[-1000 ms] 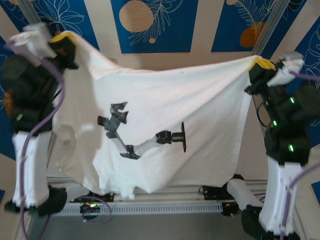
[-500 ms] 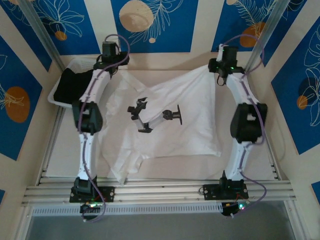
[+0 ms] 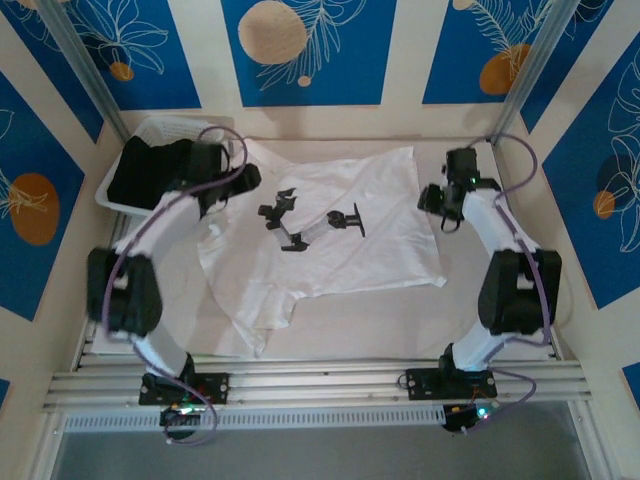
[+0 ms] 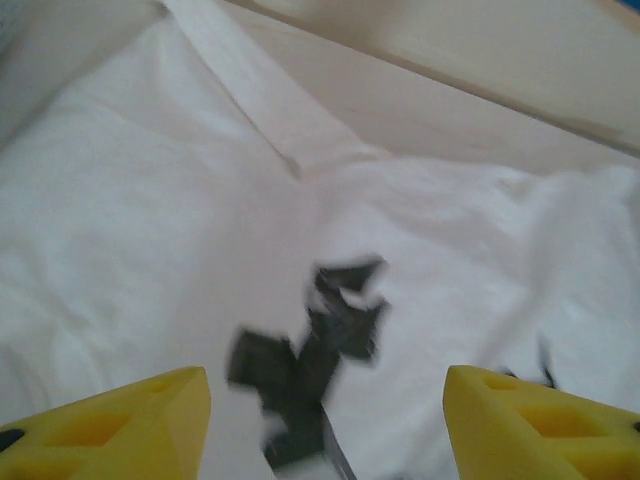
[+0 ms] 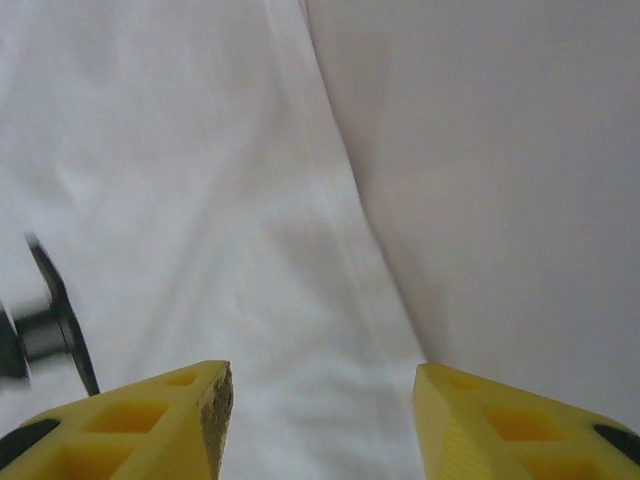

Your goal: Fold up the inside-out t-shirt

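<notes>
One inside-out t-shirt [image 3: 385, 250] is laid flat, long axis far-right to near-left. Two claws counted: left gripper [image 4: 328, 405] and right gripper [image 5: 322, 405], both parted, nothing held.

I've got the top cam fixed high above and behind the arm bases, looking down toward the far wall, far enough out to take in the whole table [image 3: 400, 320]. The left wrist cam sits close over the far-left part of the t-shirt [image 3: 370, 250], looking past the left gripper [image 4: 325, 425] at the black print [image 4: 320, 350], which the top cam has mid-frame. The right wrist cam is close over the shirt's right edge, looking past the right gripper [image 5: 320, 420], and shares that edge and the bare table beside it with the top cam.
</notes>
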Controlling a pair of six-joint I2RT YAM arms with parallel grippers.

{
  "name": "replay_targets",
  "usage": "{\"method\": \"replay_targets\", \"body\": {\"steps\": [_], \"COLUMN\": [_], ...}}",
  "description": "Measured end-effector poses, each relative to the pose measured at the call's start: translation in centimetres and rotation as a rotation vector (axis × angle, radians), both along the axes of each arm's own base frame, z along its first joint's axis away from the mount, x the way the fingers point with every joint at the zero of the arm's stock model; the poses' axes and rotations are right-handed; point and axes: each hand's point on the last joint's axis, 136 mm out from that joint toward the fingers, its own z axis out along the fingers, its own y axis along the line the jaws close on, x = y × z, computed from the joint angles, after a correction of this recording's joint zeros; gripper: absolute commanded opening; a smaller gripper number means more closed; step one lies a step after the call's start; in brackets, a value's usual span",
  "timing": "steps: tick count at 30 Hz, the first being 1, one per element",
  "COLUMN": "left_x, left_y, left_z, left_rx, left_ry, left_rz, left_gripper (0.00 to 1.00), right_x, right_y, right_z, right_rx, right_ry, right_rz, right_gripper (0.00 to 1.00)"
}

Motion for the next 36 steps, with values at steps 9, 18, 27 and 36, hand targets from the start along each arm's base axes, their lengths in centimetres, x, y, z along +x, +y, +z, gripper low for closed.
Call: {"method": "replay_targets", "body": {"steps": [9,18,27,36], "left_x": [-13.8,-18.0,-21.0,-27.1], "left_y": [-3.2,-4.4,-3.6,-2.5], "left_z": [-6.7,-8.4,-10.7,-13.4], "left_rx": [0.021,0.039,0.101,0.173], "left_ry": [0.143,0.195,0.286,0.426], "left_rz": [-0.157,-0.234,-0.254,-0.273], "left_gripper": [0.64,0.64,0.63,0.58], "right_x": [-12.7,-14.3,-13.4,-11.8], "right_y": [-1.3,-1.5,-1.3,-0.9], "right_z": [-7.5,-10.0,-11.1,-10.7], "right_rx": [0.116,0.203,0.219,0.205], "right_ry": [0.286,0.379,0.442,0.388], "right_rz": [-0.213,-0.302,-0.302,-0.249], "right_gripper": [0.53,0.52,0.33,0.03]}}
